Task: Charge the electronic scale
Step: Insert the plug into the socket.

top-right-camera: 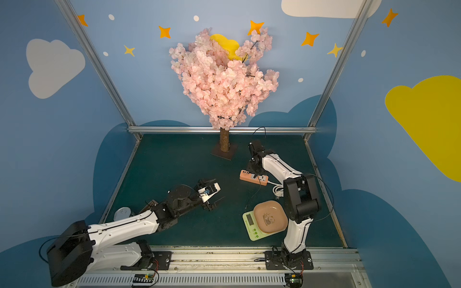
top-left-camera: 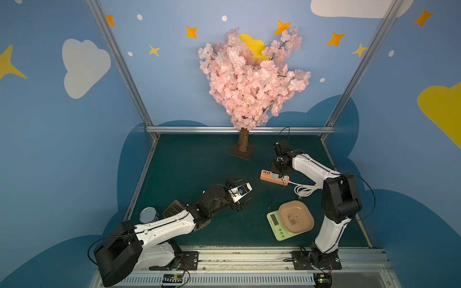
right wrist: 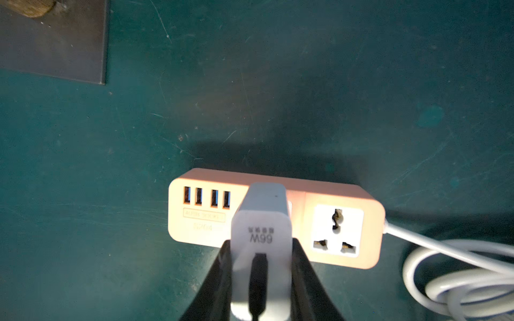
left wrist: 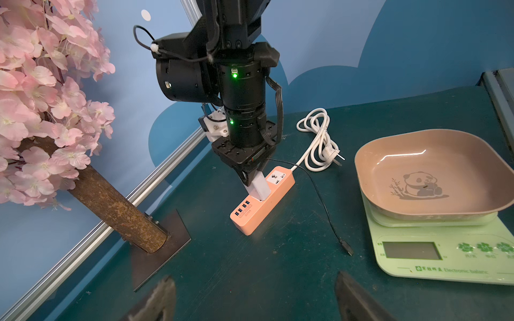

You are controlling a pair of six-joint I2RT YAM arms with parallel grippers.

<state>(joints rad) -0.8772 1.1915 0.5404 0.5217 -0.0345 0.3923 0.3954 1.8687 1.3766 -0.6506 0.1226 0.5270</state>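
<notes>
Plainly, the electronic scale sits uncharged on the counter close to the right arm's base, with its panda tray on top and no lead visibly plugged in. A thin black cable runs in toward the scale, and its free plug lies on the counter just short of the scale's display end. I judge the slack was left so that end can be carried over next.

Beyond the scale lies the orange power strip. Over its middle socket the right gripper has its fingers clamped on the sides of the white charger block, where the cable leaves its top. The block leans a little, and whether its prongs are seated is hidden. That arm reaches away from the scale, with its wrist pointing straight down.

The strip's white cord lies coiled between strip and scale, with its plug loose.

Well apart from the scale, the left gripper hovers low on an arm stretched flat across the counter. Its fingers are spread wide and empty, probably waiting for the loose cable end.
</notes>
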